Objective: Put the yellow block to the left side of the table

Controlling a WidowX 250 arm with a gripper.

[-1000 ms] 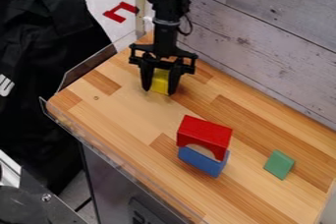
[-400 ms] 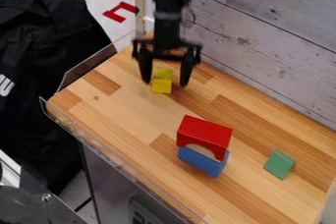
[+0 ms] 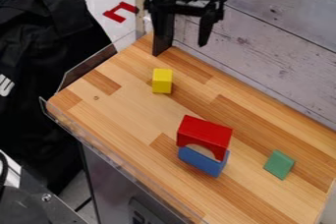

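The yellow block (image 3: 162, 81) stands on the table (image 3: 125, 112) at far left, presumably its required destination. I have the gripper (image 3: 181, 49) beyond it, jaws apart, likely for clearance.

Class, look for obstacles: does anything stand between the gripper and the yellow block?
Nothing visible stands between the gripper and the yellow block; the red arch and blue block sit nearer the camera than both.
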